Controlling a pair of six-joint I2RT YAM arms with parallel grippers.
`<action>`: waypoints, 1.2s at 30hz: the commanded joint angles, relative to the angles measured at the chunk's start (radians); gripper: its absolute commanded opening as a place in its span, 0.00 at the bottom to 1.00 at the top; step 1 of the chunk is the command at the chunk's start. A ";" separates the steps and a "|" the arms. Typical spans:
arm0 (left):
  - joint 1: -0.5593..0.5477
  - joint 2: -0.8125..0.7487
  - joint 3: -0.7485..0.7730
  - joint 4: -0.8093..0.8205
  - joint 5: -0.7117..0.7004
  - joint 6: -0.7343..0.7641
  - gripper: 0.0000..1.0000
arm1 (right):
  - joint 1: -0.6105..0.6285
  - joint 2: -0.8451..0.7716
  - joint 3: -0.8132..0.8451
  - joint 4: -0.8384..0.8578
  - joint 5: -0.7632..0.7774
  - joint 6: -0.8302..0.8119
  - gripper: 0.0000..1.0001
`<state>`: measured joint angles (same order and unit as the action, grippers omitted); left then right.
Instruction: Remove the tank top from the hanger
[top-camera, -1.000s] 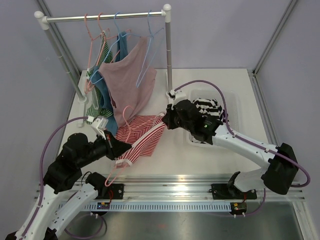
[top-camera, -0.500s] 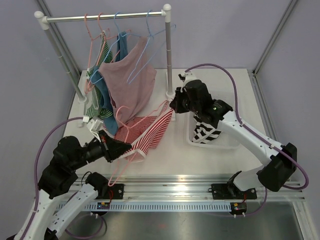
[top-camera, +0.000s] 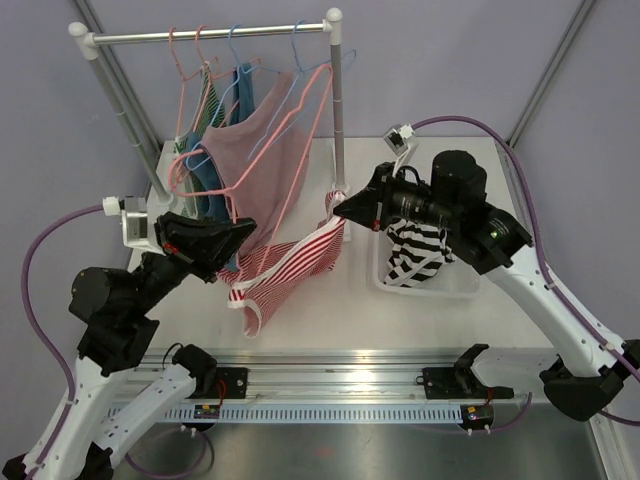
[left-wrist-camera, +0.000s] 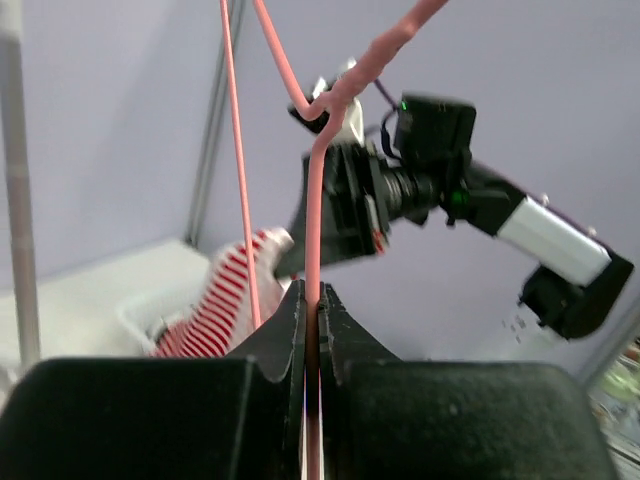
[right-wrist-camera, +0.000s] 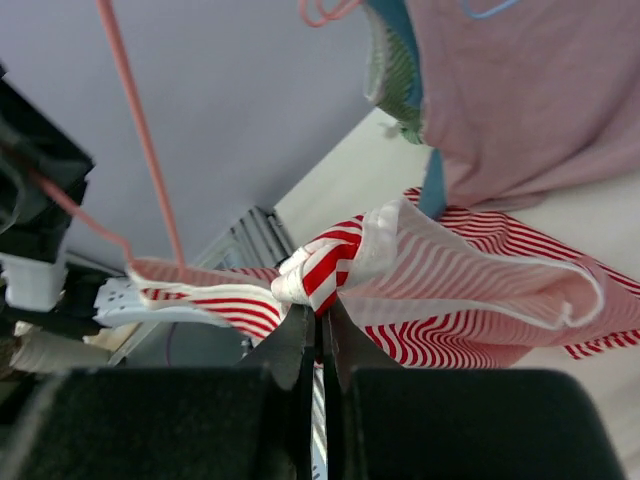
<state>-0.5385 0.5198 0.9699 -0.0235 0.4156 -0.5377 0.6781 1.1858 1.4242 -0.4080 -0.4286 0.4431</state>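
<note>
The tank top, red and white striped, hangs in the air between both arms, over the table's middle. The pink wire hanger rises from my left gripper, which is shut on its wire. One end of the hanger is still inside the tank top. My right gripper is shut on a bunched strap of the tank top, pulling it to the right. In the right wrist view the striped cloth spreads right of the right gripper. The left gripper points toward the right arm.
A clothes rack stands at the back left with a pink top, blue and green garments, and spare hangers. Its right post is close behind the tank top. A clear bin under the right arm holds a black-and-white striped garment.
Both arms have risen from well above the table. The left gripper lifted the hanger up and left; the right gripper carried the strap up and right, stretching the tank top between them.
</note>
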 joint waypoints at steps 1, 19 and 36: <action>-0.005 0.077 0.062 0.355 -0.087 0.082 0.00 | -0.003 -0.035 0.050 0.042 -0.182 0.048 0.00; -0.005 0.117 0.340 -0.347 -0.475 0.208 0.00 | 0.286 0.096 -0.177 -0.120 0.461 -0.027 0.00; -0.003 0.419 0.657 -0.759 -0.472 0.219 0.00 | 0.351 0.201 -0.301 -0.086 0.720 0.057 1.00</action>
<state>-0.5385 0.8806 1.5356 -0.7265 -0.0498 -0.3374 1.0248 1.4773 1.1263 -0.5003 0.2001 0.4915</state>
